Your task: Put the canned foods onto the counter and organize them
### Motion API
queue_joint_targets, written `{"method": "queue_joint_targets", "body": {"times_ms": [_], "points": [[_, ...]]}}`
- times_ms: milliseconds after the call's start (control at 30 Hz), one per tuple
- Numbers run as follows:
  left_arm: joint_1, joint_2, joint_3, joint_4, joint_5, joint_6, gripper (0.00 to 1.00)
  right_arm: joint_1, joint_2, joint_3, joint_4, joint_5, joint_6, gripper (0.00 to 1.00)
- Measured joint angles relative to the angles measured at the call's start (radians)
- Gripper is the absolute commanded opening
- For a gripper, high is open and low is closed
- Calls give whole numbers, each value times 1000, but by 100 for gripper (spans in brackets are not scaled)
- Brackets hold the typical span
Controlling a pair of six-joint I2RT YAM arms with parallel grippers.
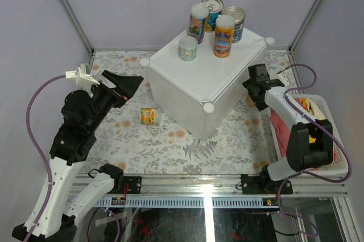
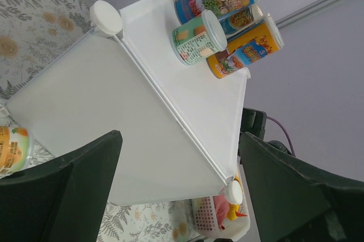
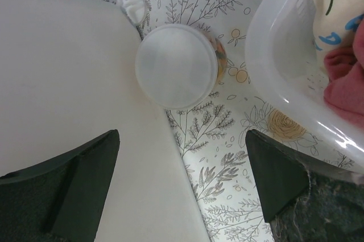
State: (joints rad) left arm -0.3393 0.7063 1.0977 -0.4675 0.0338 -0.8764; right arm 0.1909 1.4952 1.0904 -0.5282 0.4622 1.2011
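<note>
Five of the canned foods [image 1: 223, 36] already stand clustered at the far corner of the counter [image 1: 205, 71], a white plastic cube with a smooth flat top and round knobs [image 1: 208, 107] at its corners. Two are not up there: a yellow-orange tin [image 1: 149, 116] lies on its side on the flowered surface [image 1: 170, 151] just left of the cube, and a white-lidded tin [image 3: 176, 65] stands upright just beside the cube's right corner, near the basket [image 3: 278, 60] of cloths [image 3: 341, 77]. The left pincer [image 1: 135, 84] hangs released, fingers wide, up and left of the fallen tin and pointed toward the cube. The right pincer [image 3: 182, 191] is likewise spread, hovering over the white lid with nothing in it. The tins look rigid and, if full, fairly weighty for their size. Their glossy labels would probably slip under a light squeeze, though the walls should not dent. The upright one wants gripping across its round body just below the lid, though the cube wall crowds one side. The fallen one will likely roll if nudged, so fingers should close across its curved sides, not its ends.
</note>
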Motion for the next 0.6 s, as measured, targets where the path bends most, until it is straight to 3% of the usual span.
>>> {"method": "queue_joint_targets", "body": {"times_ms": [600], "points": [[0,0,0,-5,-37,6,84,-53,137,51,23,18,22,99]]}}
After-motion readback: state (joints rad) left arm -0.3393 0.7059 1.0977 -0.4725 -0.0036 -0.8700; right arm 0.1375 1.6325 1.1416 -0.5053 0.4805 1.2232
